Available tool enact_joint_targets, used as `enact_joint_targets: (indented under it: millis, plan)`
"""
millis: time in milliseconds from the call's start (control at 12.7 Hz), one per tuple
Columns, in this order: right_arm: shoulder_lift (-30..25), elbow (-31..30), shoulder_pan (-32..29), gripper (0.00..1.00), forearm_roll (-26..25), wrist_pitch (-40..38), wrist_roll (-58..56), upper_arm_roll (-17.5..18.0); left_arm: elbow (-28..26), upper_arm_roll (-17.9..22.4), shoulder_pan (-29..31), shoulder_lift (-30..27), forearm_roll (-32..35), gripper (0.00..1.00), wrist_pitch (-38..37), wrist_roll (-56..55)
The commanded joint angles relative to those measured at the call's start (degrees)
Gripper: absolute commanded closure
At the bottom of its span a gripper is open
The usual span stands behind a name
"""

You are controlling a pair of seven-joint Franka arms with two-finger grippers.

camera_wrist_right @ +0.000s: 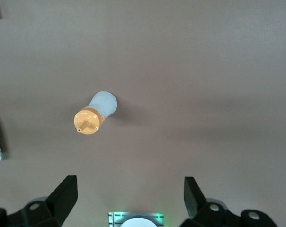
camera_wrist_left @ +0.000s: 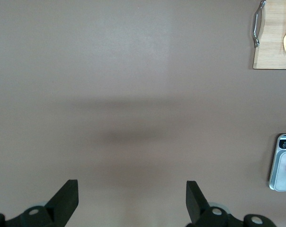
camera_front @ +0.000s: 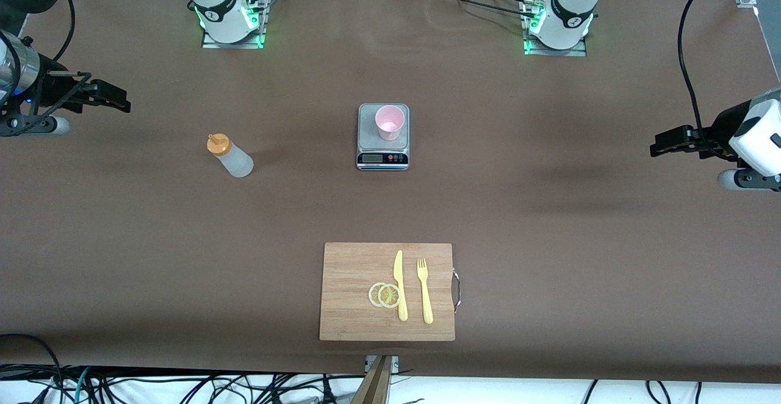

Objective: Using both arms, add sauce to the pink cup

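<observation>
We see the brown counter (camera_front: pixel 549 221) with both arms parked high at its two ends. Left hand (camera_front: pixel 662 146) hangs over the counter's edge at the left arm's end, fingers (camera_wrist_left: pixel 65 201) spread wide, holding nothing. Right hand (camera_front: pixel 119 100) hangs over the edge at the right arm's end, fingers (camera_wrist_right: pixel 65 196) also spread wide and empty.

Cutting board (camera_front: pixel 351 288) lies near the middle of the counter's edge closest to the front camera, metal handle (camera_front: pixel 456 289) on its side toward the left arm's end. On the board: yellow knife (camera_front: pixel 399 285), yellow fork (camera_front: pixel 424 291) beside it, two lemon slices (camera_front: pixel 384 295) touching the knife.

Scale (camera_front: pixel 382 158) sits mid-counter, roughly centred between the two ends. Pink cup (camera_front: pixel 389 122) stands upright on the scale's platform.

Sauce bottle (camera_front: pixel 230 155) stands upright on the counter, well apart from the scale, toward the right arm's end, orange cap (camera_wrist_right: pixel 87 122) on top. Neither hand touches it.
</observation>
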Motion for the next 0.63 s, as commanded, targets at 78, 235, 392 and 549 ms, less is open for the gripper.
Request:
enact_joint_targets:
  millis: [78, 235, 392, 549]
  plan:
    - [-1.5, 0.2, -1.7, 0.01, -0.3, 3.4, 5.2, 2.1, 1.2, 0.3, -0.1, 0.5, -0.6, 0.0, -0.3, 1.4]
    - [-1.2, 2.0, -1.9, 0.01, 0.1, 3.4, 4.6, 2.0, 1.2, 0.3, -0.1, 0.5, -0.6, 0.0, -0.3, 1.3]
    - [-0.4, 3.5, -1.9, 0.01, 0.3, 3.1, 4.7, 2.0, 1.2, 0.3, -0.1, 0.5, -0.5, 0.0, -0.3, 1.4]
    - [0.6, 4.9, -2.0, 0.01, 0.3, 2.7, 4.7, 2.0, 1.2, 0.3, -0.1, 0.5, -0.5, 0.0, -0.3, 1.4]
